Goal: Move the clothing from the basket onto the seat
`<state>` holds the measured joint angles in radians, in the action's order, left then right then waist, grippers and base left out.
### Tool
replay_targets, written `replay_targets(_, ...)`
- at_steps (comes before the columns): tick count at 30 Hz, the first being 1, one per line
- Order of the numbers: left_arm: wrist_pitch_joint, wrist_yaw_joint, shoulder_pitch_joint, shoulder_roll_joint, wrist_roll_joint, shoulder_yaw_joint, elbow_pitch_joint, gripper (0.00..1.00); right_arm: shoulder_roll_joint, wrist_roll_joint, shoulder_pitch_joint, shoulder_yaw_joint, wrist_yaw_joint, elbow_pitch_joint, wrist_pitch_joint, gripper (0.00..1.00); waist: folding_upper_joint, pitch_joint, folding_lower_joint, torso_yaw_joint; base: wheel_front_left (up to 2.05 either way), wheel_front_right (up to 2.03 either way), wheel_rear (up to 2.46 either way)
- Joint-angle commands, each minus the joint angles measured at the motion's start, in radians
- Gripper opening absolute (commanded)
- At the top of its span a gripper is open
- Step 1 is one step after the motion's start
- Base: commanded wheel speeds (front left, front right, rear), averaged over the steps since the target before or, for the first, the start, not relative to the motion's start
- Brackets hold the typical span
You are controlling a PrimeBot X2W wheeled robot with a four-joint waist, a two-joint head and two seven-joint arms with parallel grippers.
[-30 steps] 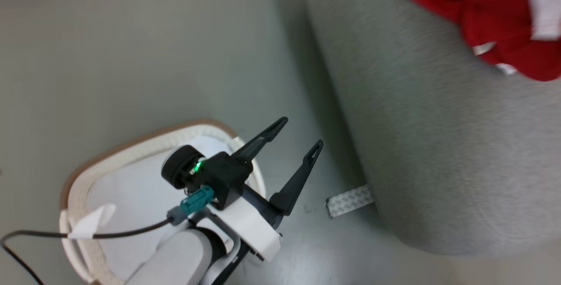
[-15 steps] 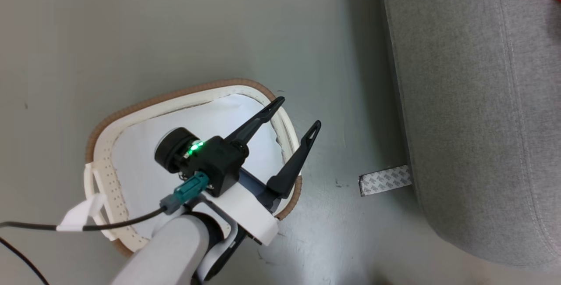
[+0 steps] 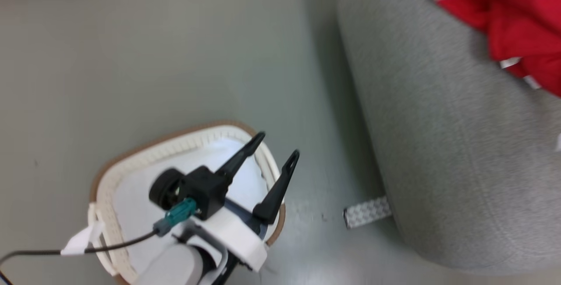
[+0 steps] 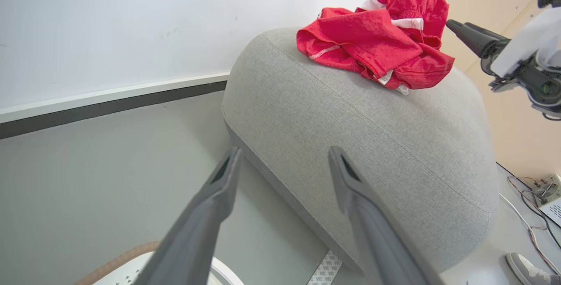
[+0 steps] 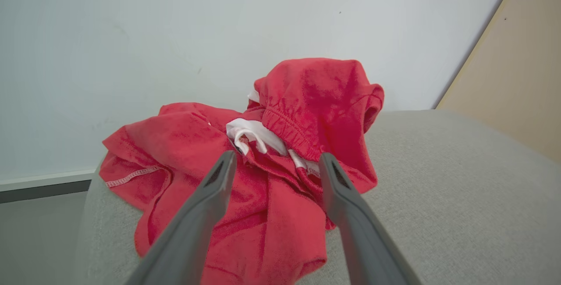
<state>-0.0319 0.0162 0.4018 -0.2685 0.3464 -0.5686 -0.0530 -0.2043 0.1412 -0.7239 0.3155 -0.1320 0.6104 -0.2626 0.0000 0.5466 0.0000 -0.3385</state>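
Note:
The two red garments of the clothing (image 3: 504,8) lie heaped on the light-grey seat (image 3: 438,144); white trim shows among their folds (image 5: 307,101). The basket (image 3: 144,149) stands on the floor left of the seat, with just its pale pad (image 3: 131,197) inside. My left gripper (image 3: 278,144) hangs open over the basket's right rim, holding nothing. From the left wrist, its gripper (image 4: 285,162) points toward the seat (image 4: 372,122) and the clothing (image 4: 377,35). My right gripper (image 5: 277,162) is open just before the heap, nothing between its fingers; it also appears beside the seat (image 4: 456,26).
A patterned strip of tape (image 3: 366,211) lies on the grey floor at the seat's base. A white wall with a dark baseboard (image 4: 109,105) runs behind the seat. Cables, a small box (image 4: 548,193) and a shoe (image 4: 530,269) are at the seat's far side.
The head camera has swung, so the whole picture shifted and the red heap is back in view at the top right. My left gripper stays open over the basket.

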Motion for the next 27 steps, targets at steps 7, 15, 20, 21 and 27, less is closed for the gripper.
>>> replay_targets(7, -0.111, -0.026, -0.126, 0.017, 0.065, 0.03, 0.058, 1.0, 0.065, 0.034, 0.249, -0.127, 0.003, -0.191, -0.002, 1.0, 0.0, -0.237, 0.0, 0.0, 0.0, 0.0, 0.0)
replay_targets(15, -0.217, -0.078, -0.269, 0.039, 0.108, 0.1, 0.132, 1.0, 0.104, 0.006, 0.471, -0.239, 0.002, -0.343, -0.001, 1.0, 0.0, -0.386, 0.0, 0.085, 0.0, 0.0, 0.0)
replay_targets(20, -0.232, -0.099, -0.378, 0.056, 0.121, 0.184, 0.152, 1.0, 0.117, -0.066, 0.602, -0.288, 0.003, -0.395, -0.002, 1.0, 0.0, -0.471, 0.0, 0.146, 0.0, 0.0, 0.0)
replay_targets(21, -0.232, -0.103, -0.398, 0.061, 0.114, 0.211, 0.147, 1.0, 0.122, -0.078, 0.625, -0.292, 0.003, -0.405, -0.002, 1.0, 0.0, -0.484, 0.0, 0.158, 0.0, 0.0, 0.0)
replay_targets(27, -0.232, -0.099, -0.513, 0.097, 0.052, 0.358, 0.162, 1.0, 0.145, -0.102, 0.721, -0.335, 0.003, -0.422, -0.002, 1.0, 0.0, -0.538, 0.0, 0.203, 0.0, 0.0, 0.0)
